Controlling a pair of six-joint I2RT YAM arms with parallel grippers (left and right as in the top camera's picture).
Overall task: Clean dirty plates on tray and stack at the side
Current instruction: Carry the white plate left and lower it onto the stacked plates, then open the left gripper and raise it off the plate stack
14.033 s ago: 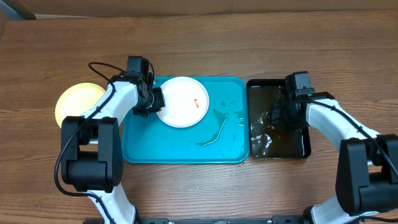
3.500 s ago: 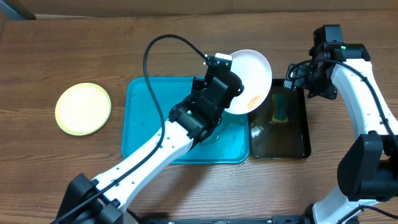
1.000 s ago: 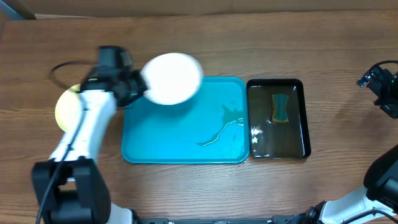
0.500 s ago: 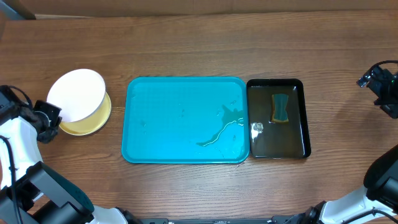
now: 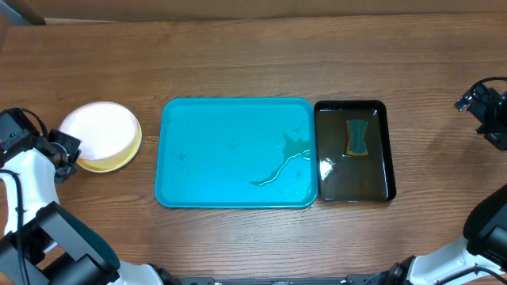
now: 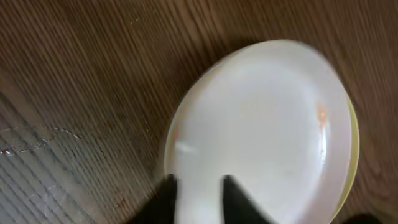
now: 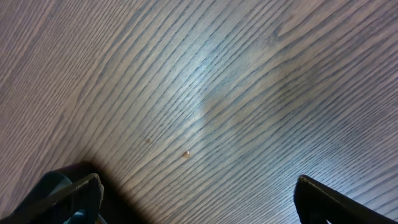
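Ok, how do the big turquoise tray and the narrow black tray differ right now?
The turquoise rectangular plastic tray is wider than the black rectangular tray. The turquoise tray holds only a streak of liquid; the black tray holds pooled liquid and a green-and-yellow sponge. Both are rimmed, round-cornered and sit side by side on the wooden table.

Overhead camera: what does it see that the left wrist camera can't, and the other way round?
Only overhead: the turquoise tray, wet, and the black tray with a sponge. Only left wrist: a small orange mark near the rim of the white plate. Both: the white plate just above the yellow plate, the left gripper at its edge, and the wooden table.
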